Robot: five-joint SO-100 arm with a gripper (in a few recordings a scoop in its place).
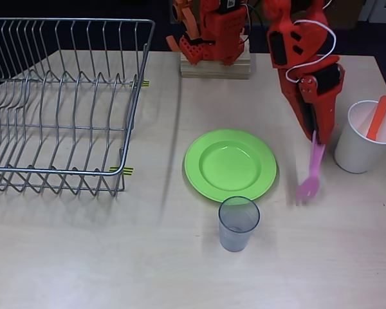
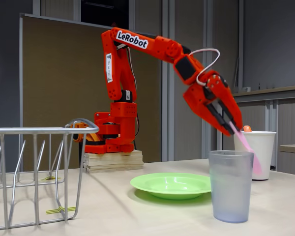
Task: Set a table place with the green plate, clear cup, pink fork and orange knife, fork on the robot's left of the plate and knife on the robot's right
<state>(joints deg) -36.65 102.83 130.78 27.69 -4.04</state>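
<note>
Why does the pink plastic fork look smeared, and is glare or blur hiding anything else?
Overhead view: the pink plastic fork in the gripper is motion-blurred at its head; the round lime-green plate and the clear plastic tumbler are sharp, with soft shadows. Fixed view: the fork is a faint streak, partly behind the tumbler; no strong glare.

One green plate, one clear cup, one pink fork, one white paper cup, one wire dish rack and seemingly one orange knife are counted.
</note>
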